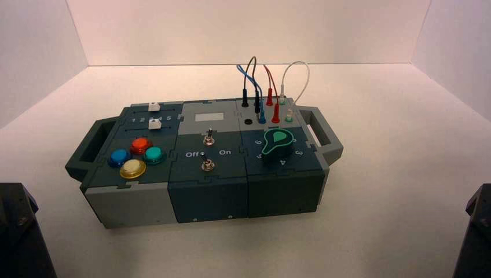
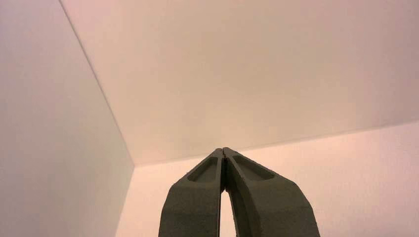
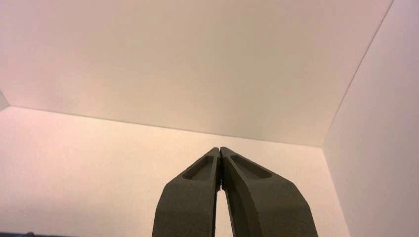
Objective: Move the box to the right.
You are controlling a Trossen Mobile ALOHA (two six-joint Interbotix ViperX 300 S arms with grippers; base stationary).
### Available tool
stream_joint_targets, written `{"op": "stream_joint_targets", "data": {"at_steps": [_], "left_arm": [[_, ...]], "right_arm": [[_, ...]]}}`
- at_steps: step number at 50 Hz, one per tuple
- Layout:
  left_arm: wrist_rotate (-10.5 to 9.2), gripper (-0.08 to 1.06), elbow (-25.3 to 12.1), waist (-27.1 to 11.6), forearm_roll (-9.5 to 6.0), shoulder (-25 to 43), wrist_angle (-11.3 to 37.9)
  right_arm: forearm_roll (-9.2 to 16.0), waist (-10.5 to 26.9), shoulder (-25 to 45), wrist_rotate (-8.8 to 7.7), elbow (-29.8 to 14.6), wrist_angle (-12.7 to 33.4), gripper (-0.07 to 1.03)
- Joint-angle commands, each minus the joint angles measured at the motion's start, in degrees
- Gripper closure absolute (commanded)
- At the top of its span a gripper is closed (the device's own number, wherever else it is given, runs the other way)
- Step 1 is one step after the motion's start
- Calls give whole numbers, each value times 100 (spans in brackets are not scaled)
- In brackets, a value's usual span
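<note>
Looking through the left wrist view, we see the left gripper [image 2: 224, 154] with its fingertips pressed together, holding nothing and touching nothing, aimed at the bare white walls. Our right gripper [image 3: 219, 150] is pinched closed the same way, empty, facing a wall corner. From above, both arms sit parked at the near corners, left [image 1: 20, 231] and right [image 1: 476, 231], well apart from the box [image 1: 202, 162]. We find the box resting on the white floor [image 1: 376, 220] between and beyond them, slightly turned, with its coloured buttons [image 1: 136, 156] toward our left and its plugged wires [image 1: 267, 87] at the far right.
</note>
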Motion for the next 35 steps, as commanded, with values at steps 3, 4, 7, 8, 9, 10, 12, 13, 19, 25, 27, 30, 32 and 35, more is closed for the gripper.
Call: {"op": "stream_joint_targets", "data": {"at_steps": [3,4,7,8,9,10,12,13,19,25,27,30,32,35], "left_arm": [[-26,101,-387,-35,0,141,756],[-26,101,-431,-35,0,167,879],[-35,101,-527,-35,-9,281,1230],[-35,101,-545,-35,-9,325,1345],[-35,101,-554,-26,-9,360,1459],[-35,101,-562,-35,-9,387,1521],[-53,101,-580,-35,-18,457,1705],[-70,101,-589,-35,-35,545,1890],[-97,101,-606,-44,-53,879,2522],[-97,101,-606,-70,-62,1195,3006],[-97,101,-606,-88,-62,1266,3129],[-79,101,-606,-114,-62,1450,3393],[-70,101,-598,-114,-62,1573,3542],[-53,101,-598,-114,-62,1749,3674]], "right_arm": [[18,-26,70,18,-158,0,99],[18,-26,79,18,-158,0,99],[18,-26,114,18,-158,9,99],[18,-18,132,18,-158,18,99],[18,-26,141,18,-167,26,99],[18,-18,149,18,-176,35,99],[18,-26,176,18,-193,53,99],[26,-26,202,18,-211,70,99],[26,-26,308,18,-246,132,99],[35,-26,352,26,-272,167,99],[35,-18,360,26,-272,167,99],[44,-18,378,26,-290,185,99],[44,-26,378,26,-308,193,99],[53,-18,387,26,-316,202,99]]}}
